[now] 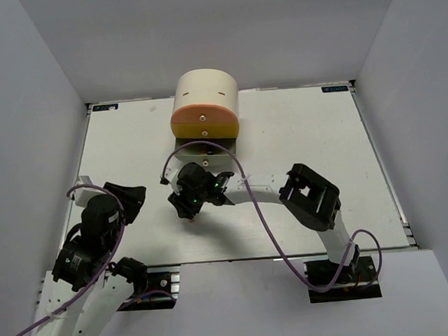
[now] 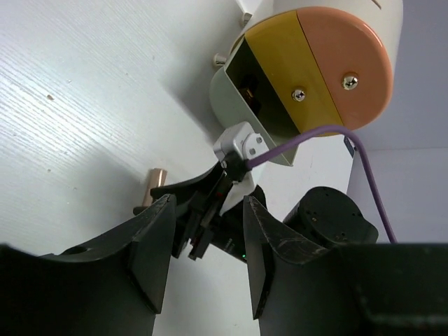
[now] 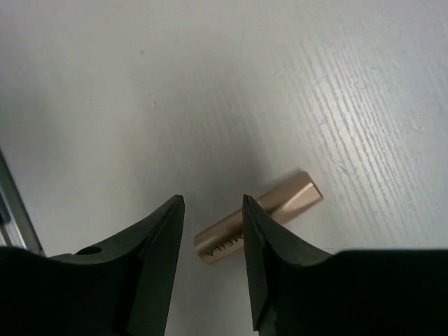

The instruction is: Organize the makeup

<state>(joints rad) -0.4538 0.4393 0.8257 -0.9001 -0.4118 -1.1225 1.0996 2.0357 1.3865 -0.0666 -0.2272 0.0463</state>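
A copper lipstick (image 3: pixel 260 215) lies flat on the white table. My right gripper (image 3: pixel 212 204) is open just above it, one finger on each side of its near end, not gripping it. The lipstick also shows in the left wrist view (image 2: pixel 155 183), beside the right gripper (image 2: pixel 203 227). In the top view the right gripper (image 1: pixel 190 207) points down in front of the box. My left gripper (image 2: pixel 208 204) is open and empty, held at the table's left (image 1: pixel 132 196) and facing the right gripper. The brushes, tube, bottle and cases are not visible on the table.
The cream cylindrical box (image 1: pixel 206 92) stands at the back centre, its orange drawer (image 1: pixel 204 122) and yellow drawer (image 2: pixel 287 77) closed. A lower grey-white drawer (image 2: pixel 231 105) is open with dark items inside. A purple cable (image 1: pixel 244 178) loops over the right arm.
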